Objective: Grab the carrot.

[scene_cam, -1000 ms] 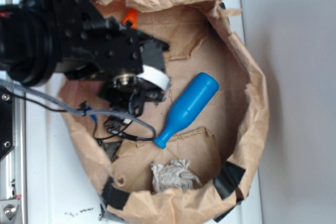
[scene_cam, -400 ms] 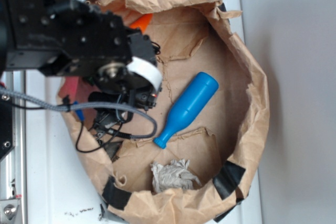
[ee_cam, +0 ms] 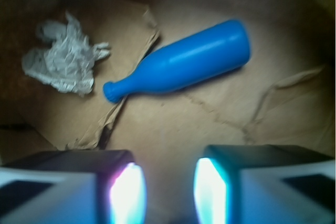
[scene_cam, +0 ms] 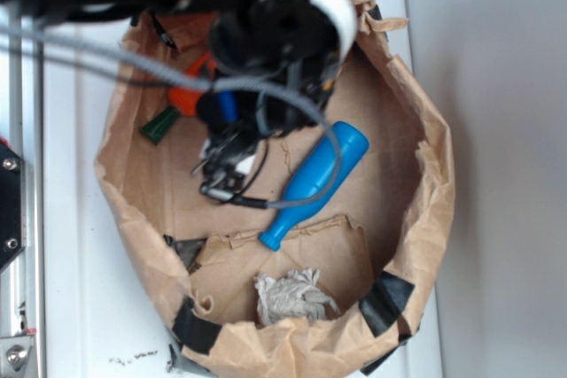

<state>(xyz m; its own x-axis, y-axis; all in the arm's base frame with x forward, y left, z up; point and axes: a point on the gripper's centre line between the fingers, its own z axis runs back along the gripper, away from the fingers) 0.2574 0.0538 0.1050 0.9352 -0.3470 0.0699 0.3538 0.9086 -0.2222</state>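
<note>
Bag floor: brown paper bag (scene_cam: 425,219) walls ringed a mostly bare middle.
Gripper (ee_cam: 168,192): jaws stood apart, nothing between.
Carrot (scene_cam: 182,104): lay near the left wall, partly hidden by the arm.
Blue pin (ee_cam: 181,64): lay ahead of the fingers.
Crumpled paper (ee_cam: 63,59): near the pin's narrow end.

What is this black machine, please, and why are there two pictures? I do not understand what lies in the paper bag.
The black machine is a robot arm. One picture looks down from above; the other comes from a camera on the arm's wrist, looking past its two fingers. The gripper is open and holds nothing. A brown paper bag, rolled down, serves as a tray. Inside lie a blue bottle-shaped pin, a crumpled paper wad, and an orange carrot with a green stem, partly hidden behind the arm. The wrist camera shows the pin and the wad, but not the carrot.
</note>
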